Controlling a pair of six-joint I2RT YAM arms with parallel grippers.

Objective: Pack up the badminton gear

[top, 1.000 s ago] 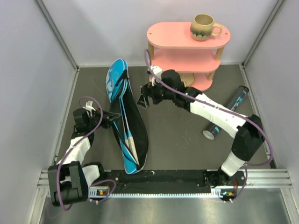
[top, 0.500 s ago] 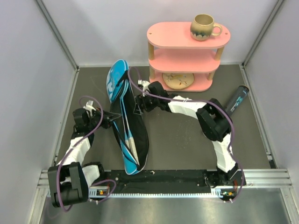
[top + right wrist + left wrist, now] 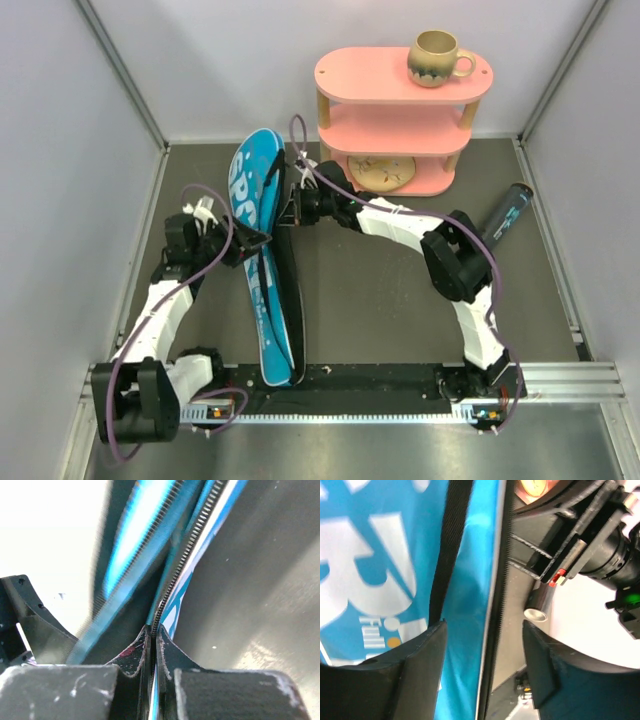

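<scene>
The blue racket-shaped cover (image 3: 262, 262) of the badminton gear is tilted up lengthwise on the dark table, its white lettering in view. My left gripper (image 3: 250, 240) is at its left side. In the left wrist view this gripper (image 3: 485, 667) is open, and its fingers (image 3: 422, 672) straddle the cover's (image 3: 395, 555) zipper edge without pinching it. My right gripper (image 3: 291, 206) reaches in from the right near the cover's wide end. In the right wrist view it (image 3: 152, 637) is shut on the cover's zipper edge (image 3: 187, 560). The long black tube (image 3: 508, 210) lies at the right, partly behind the right arm.
A pink three-tier shelf (image 3: 400, 120) stands at the back, with a beige mug (image 3: 438, 57) on its top tier and a round beige disc (image 3: 381, 171) on its lowest. Grey walls (image 3: 60, 200) close in the table on the left, right and back.
The cover, open with its black inside showing, is now tilted up with more of its blue side in view. My left gripper has opened. My right gripper moved left to the cover and shut on its edge.
</scene>
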